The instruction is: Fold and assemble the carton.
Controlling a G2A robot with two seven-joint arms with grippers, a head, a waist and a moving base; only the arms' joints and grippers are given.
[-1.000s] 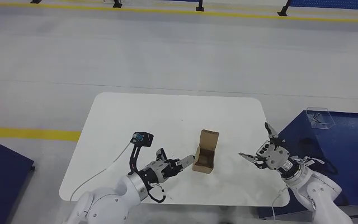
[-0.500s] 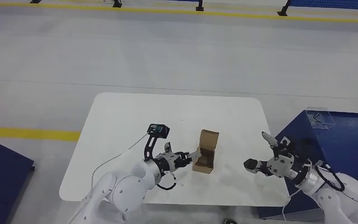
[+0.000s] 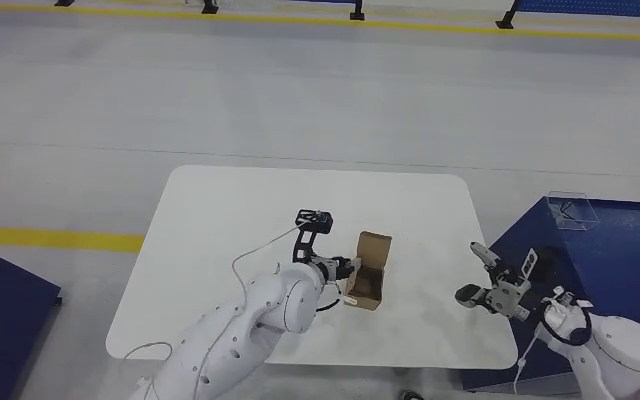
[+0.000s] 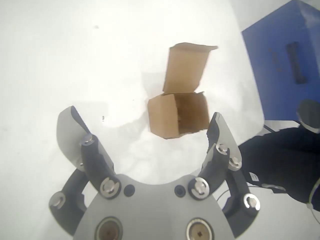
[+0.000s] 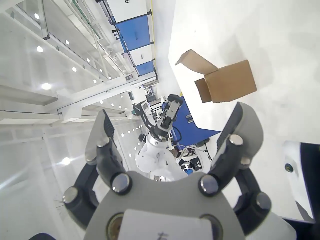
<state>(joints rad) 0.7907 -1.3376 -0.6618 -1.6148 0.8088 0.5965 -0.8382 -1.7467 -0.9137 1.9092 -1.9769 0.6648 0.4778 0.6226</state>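
- The carton [image 3: 368, 272] is seen standing on the white worktop [image 3: 230, 220], a little towards its near edge. Its body is open at the top and its lid flap is raised at the far side.
- It is judged to be light, empty cardboard: stiff across the panels, willing to bend only at the creases, and easily dented if squeezed hard.
- On so smooth a surface it can be expected to slide when pushed, so the body should be braced while a flap is folded.
- The lid is best taken near its free edge, by the tuck tab. A side wall is best pressed flat rather than pinched at a corner.
- The left hand [image 3: 345, 270] is held in the air above and to the left of the carton, with its fingers spread wide and nothing between them. No fingertip touches the cardboard.
- The right hand [image 3: 472, 272] is held well apart from the carton, by the worktop's right edge, also spread and empty.
- Since a second ago, the left arm has been swung down and round, and its hand brought closer to the carton.
- Over the same time the right hand has been drawn back towards the near right corner. The carton itself has not been shifted, and its lid is as it was.
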